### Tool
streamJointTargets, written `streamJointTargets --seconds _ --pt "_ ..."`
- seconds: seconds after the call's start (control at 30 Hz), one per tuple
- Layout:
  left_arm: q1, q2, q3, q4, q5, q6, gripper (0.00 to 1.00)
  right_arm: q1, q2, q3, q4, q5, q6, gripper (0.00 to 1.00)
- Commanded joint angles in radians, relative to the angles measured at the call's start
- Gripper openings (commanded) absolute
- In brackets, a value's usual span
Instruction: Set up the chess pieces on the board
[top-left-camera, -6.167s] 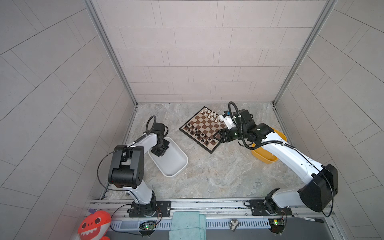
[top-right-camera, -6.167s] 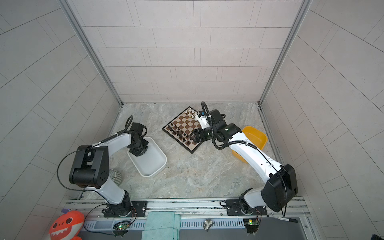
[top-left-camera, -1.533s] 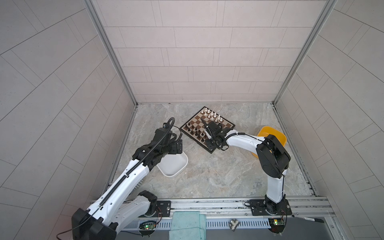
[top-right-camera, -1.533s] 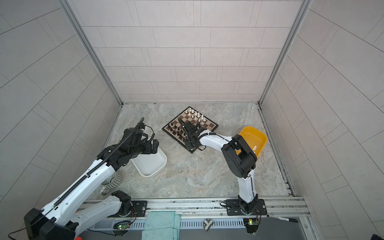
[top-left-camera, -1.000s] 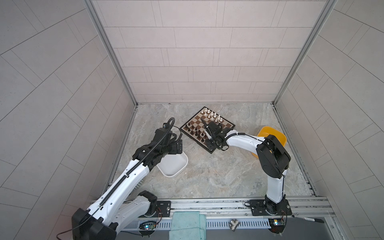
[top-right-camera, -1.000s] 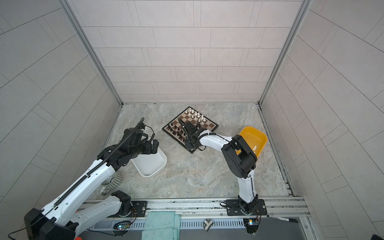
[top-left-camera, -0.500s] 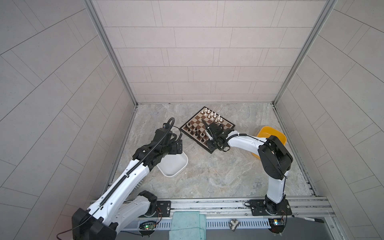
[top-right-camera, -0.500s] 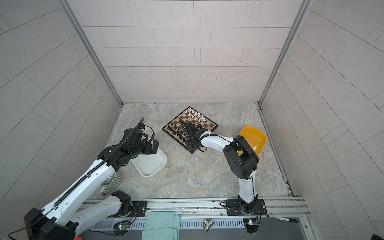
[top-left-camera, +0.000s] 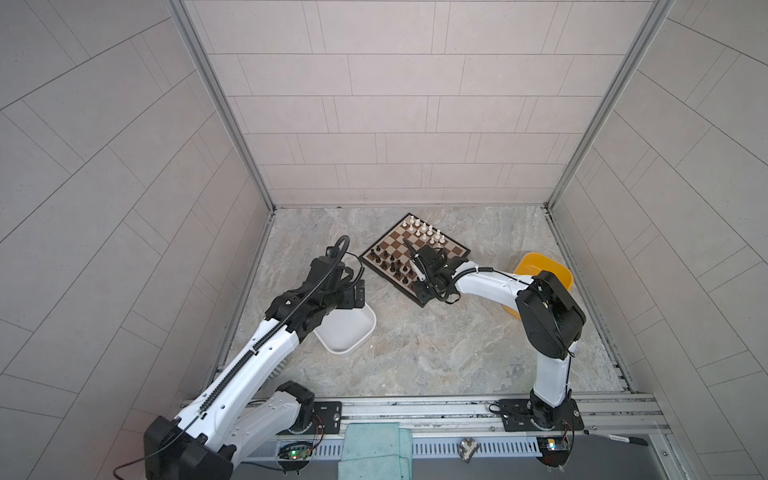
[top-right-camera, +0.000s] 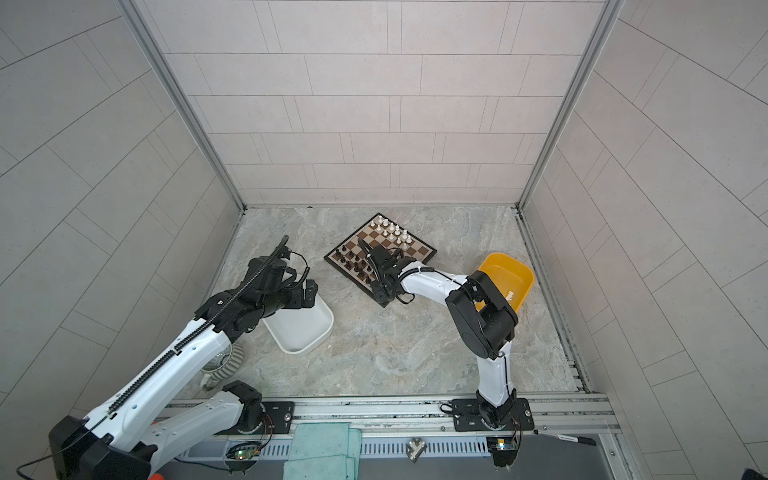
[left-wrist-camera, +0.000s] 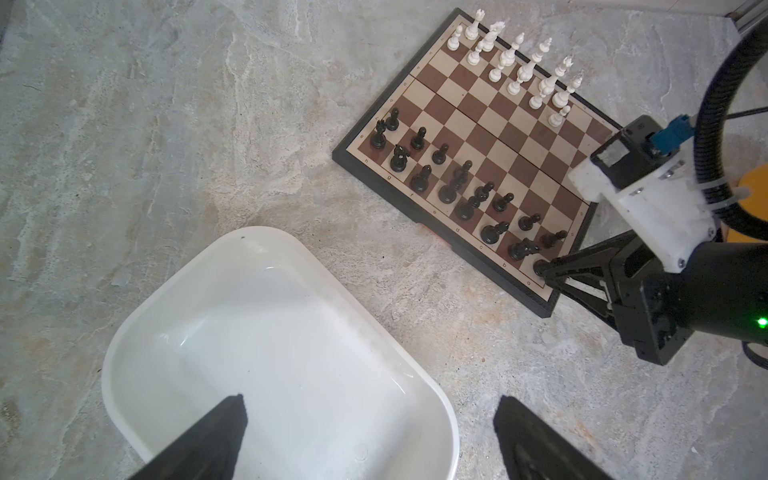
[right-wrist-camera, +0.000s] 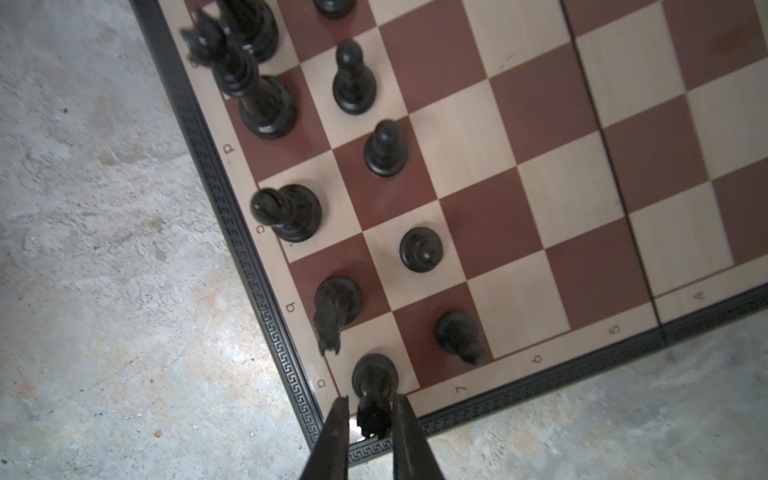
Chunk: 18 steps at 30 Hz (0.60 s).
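Note:
The board (top-left-camera: 415, 245) (left-wrist-camera: 498, 137) lies turned like a diamond at the back of the floor. White chess pieces (top-left-camera: 424, 228) (left-wrist-camera: 519, 70) line its far side and black chess pieces (top-left-camera: 390, 264) (left-wrist-camera: 457, 187) its near side. My right gripper (right-wrist-camera: 370, 401) (top-left-camera: 417, 286) reaches low over the board's near corner. Its fingers straddle a black rook (right-wrist-camera: 374, 390) (left-wrist-camera: 539, 266) that stands on the corner square, with a thin gap beside one finger. My left gripper (left-wrist-camera: 370, 402) (top-left-camera: 359, 293) hangs wide open and empty above the white tub's edge.
The white tub (top-left-camera: 349, 332) (left-wrist-camera: 291, 241) sits left of the board. The yellow tub (top-right-camera: 507, 270) at the right holds a white piece (top-right-camera: 510, 295), partly behind my right arm. Tiled walls close in three sides. A teal cloth (top-left-camera: 374, 449) and a marker pen (top-left-camera: 615, 437) lie at the front rail.
Over the last second the right gripper stays at the board's near corner and its fingers part slightly around the rook. The left arm holds still above the white tub.

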<state>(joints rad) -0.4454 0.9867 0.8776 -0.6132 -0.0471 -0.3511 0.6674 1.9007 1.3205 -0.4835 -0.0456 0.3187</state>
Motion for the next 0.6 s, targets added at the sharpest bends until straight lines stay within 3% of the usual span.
streamJointTargets --seconds 0.0,0.3,0.43,0.57 --pt "0.003 -0.014 -0.008 0.003 -0.003 -0.008 1.0 -0.005 -0.034 0.028 -0.03 -0.007 0.009 0.26" --pt "0.004 -0.002 0.022 0.0 0.029 -0.006 0.98 -0.051 -0.177 0.095 -0.104 -0.01 0.038 0.5" --pt "0.003 0.088 0.112 0.0 0.088 -0.081 0.87 -0.168 -0.243 0.115 -0.087 0.02 0.056 0.57" --pt "0.005 0.272 0.248 -0.001 0.082 -0.161 0.71 -0.359 -0.196 0.137 -0.008 -0.109 0.112 0.6"
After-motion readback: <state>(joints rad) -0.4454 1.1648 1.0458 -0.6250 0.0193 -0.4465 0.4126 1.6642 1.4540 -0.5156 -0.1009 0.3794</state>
